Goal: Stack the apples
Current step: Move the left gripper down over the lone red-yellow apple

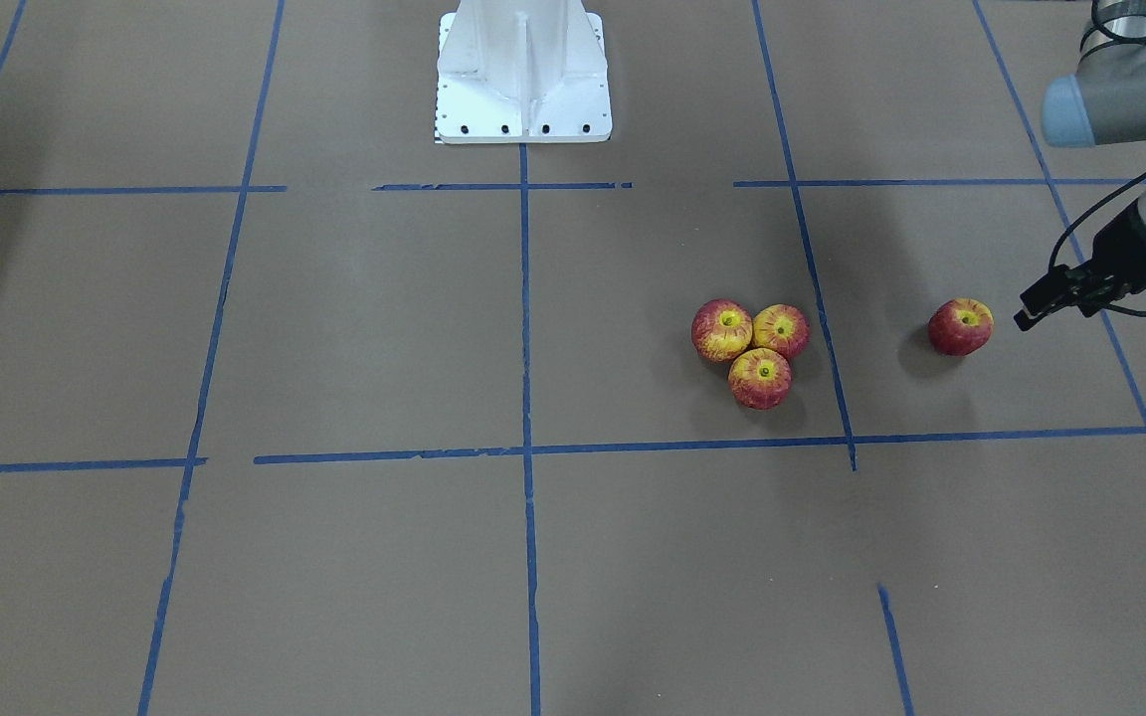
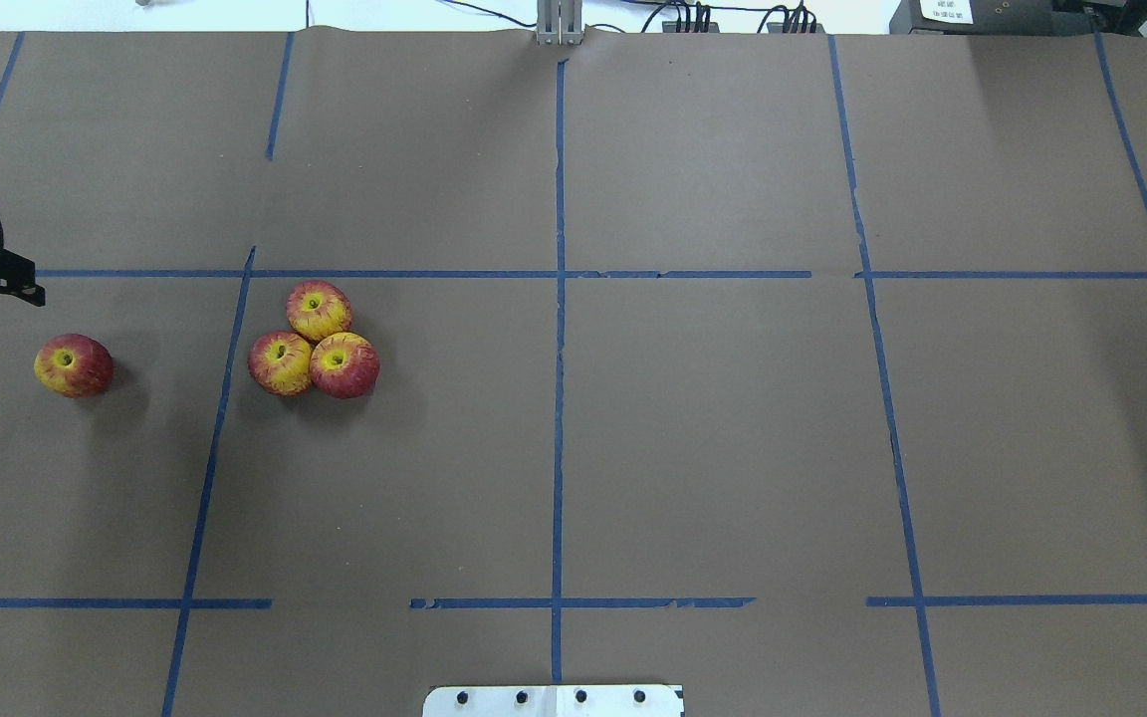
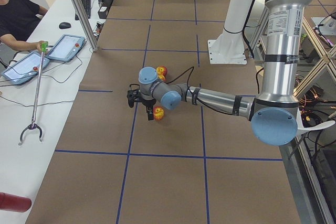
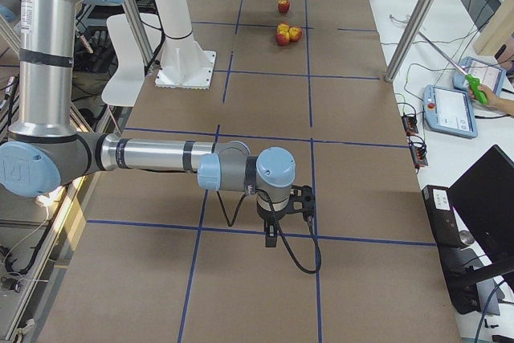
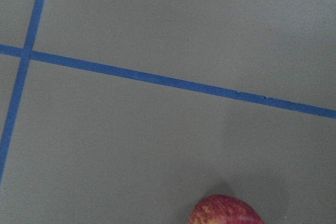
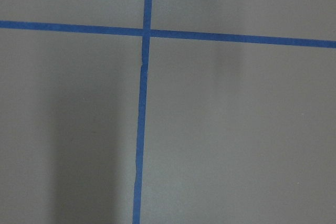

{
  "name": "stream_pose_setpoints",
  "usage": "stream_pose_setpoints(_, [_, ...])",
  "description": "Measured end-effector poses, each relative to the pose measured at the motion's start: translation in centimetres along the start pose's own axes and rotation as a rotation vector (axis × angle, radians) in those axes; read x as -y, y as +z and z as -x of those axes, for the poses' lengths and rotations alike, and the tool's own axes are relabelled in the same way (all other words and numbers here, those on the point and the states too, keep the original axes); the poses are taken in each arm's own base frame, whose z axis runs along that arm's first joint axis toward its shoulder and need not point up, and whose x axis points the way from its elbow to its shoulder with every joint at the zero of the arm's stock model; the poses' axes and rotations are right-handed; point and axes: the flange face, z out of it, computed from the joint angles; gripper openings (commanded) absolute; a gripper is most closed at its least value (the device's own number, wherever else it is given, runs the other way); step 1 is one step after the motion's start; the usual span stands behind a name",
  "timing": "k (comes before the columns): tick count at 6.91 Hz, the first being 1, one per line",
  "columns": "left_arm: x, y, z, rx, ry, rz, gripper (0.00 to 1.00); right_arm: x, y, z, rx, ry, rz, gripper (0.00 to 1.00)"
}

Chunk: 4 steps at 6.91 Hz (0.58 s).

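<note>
The stacking had barely begun, by the look of it. Three apples (image 1: 758, 360) lay on the desk (image 1: 334, 348) in a tight triangle, each touching the other two, stem dimples up, which reads as a base layer set for a pyramid. Nothing yet rested on top of them. The fourth apple (image 1: 960, 326), the darker red one, sat alone on the desk, well apart from the trio and on the far side of a blue tape line (image 1: 812, 259) from them. What was left, I judged, was the main step: picking that lone apple up and setting it in the hollow above the three. The left gripper (image 1: 1028, 315) hung just beside the fourth apple without touching it and carried nothing; its wrist camera caught only the apple's top at the bottom edge, and whether the jaws stood apart or together I could not tell. The right gripper (image 4: 271, 234) hovered over bare desk far from all the apples, seen only from the side, so its opening could not be told either.
</note>
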Motion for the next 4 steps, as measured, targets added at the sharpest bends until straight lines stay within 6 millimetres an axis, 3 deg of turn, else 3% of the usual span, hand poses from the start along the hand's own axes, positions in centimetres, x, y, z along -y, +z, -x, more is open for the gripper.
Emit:
stream_pose_setpoints(2, [-1.3,2.7,-3.5,0.020,0.038,0.014,1.00,0.0,0.0,0.0,0.000,0.000,0.000,1.00])
stream_pose_setpoints(4, [-2.1,4.1,-4.1,0.043,0.031,0.019,1.00,0.0,0.0,0.0,0.000,0.000,0.000,1.00])
